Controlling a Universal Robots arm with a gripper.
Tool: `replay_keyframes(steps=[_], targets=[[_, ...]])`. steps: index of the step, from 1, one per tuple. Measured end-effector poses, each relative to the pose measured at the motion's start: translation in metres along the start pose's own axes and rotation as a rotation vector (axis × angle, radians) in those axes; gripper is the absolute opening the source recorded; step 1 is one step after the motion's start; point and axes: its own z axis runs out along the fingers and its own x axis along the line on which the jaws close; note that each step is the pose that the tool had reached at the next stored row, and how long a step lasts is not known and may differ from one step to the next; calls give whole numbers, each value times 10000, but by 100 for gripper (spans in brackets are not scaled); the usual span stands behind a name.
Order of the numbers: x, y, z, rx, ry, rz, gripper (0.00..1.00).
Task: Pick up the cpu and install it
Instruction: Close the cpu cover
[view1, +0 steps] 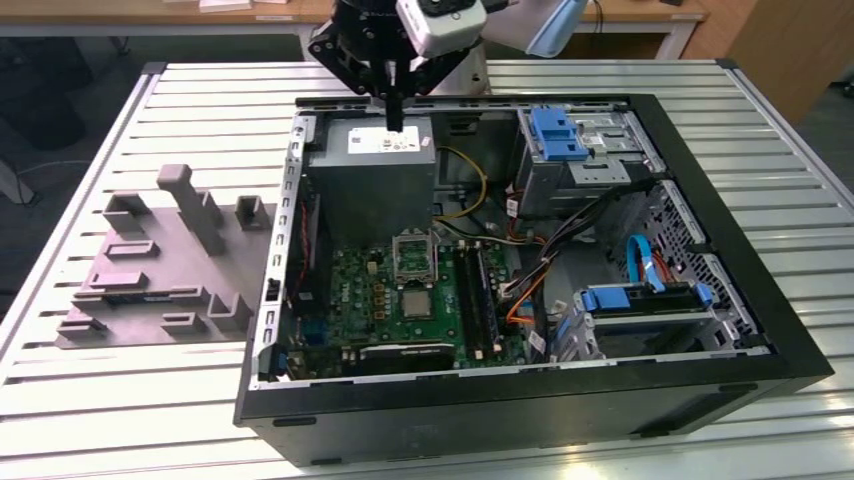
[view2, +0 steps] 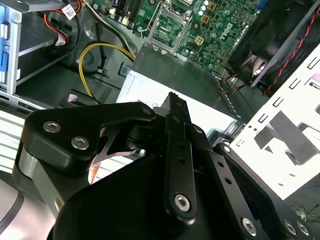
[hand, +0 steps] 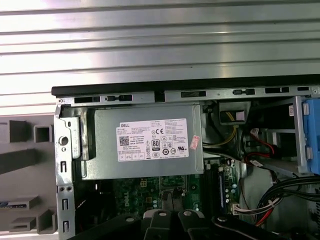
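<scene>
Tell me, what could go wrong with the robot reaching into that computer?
1. The pincer hangs just above the grey power supply; going straight down, it might bump that box.
2. The yellow cable loops beside the power supply and could snag the arm on its way in.
3. The cpu sits close to the raised socket frame; a crooked reach might knock the frame or scrape the green circuit board.
</scene>
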Motion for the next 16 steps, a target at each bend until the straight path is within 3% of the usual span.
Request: replay_keyframes(steps=[11,13,16], targets=[[11,-1,0,-1,0,1,11],[10,1,-54,0,0,0,11],[7,7,-194,0,0,0,11]])
